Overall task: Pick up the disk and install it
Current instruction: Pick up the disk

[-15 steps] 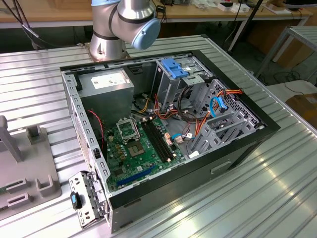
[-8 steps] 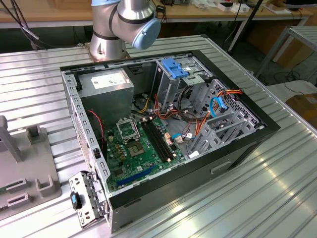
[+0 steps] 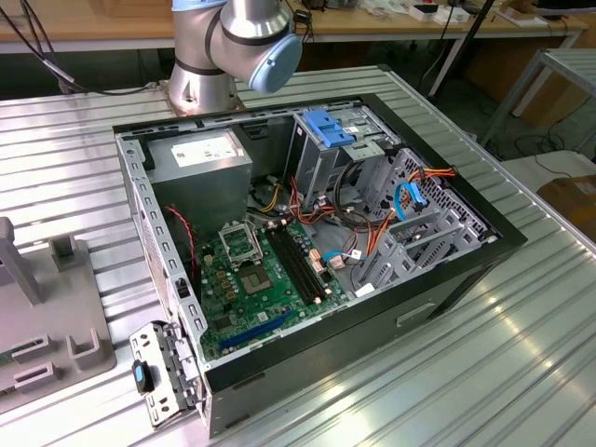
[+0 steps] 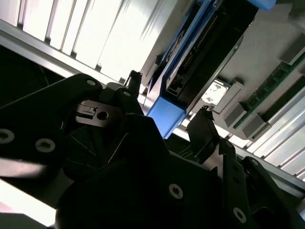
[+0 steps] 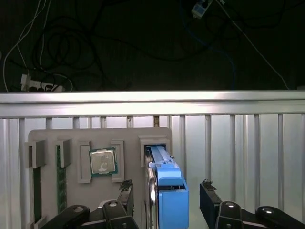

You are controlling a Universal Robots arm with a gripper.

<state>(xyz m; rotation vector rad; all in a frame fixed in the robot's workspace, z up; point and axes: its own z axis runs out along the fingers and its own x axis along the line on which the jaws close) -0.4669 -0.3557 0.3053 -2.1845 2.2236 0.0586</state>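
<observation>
Blue plastic rails frame the disk (image 5: 169, 191), which stands on its edge in a slot at one end of the grey holder (image 5: 47, 136). The gripper (image 5: 167, 186) hangs over that end of the holder, with the disk between its two black fingers (image 5: 126, 193). The fingers are spread, one on each side of the disk. In both wrist views a gap shows between each fingertip and the disk, so they are not pinching it.

A square processor chip (image 5: 102, 161) lies flat in the holder pocket just beside the disk's slot. Two green memory sticks (image 5: 60, 181) stand in narrow slots at the holder's other end. The holder rests on a ribbed metal table (image 5: 238, 157), near the table's edge, and tangled cables (image 5: 62, 43) lie on the dark floor beyond that edge.

In the exterior view, an open computer case (image 3: 447, 279) lies on the table to the exterior view's right of the holder, with its green board and wiring exposed. The arm (image 3: 233, 42) rises from its base behind the case.
</observation>
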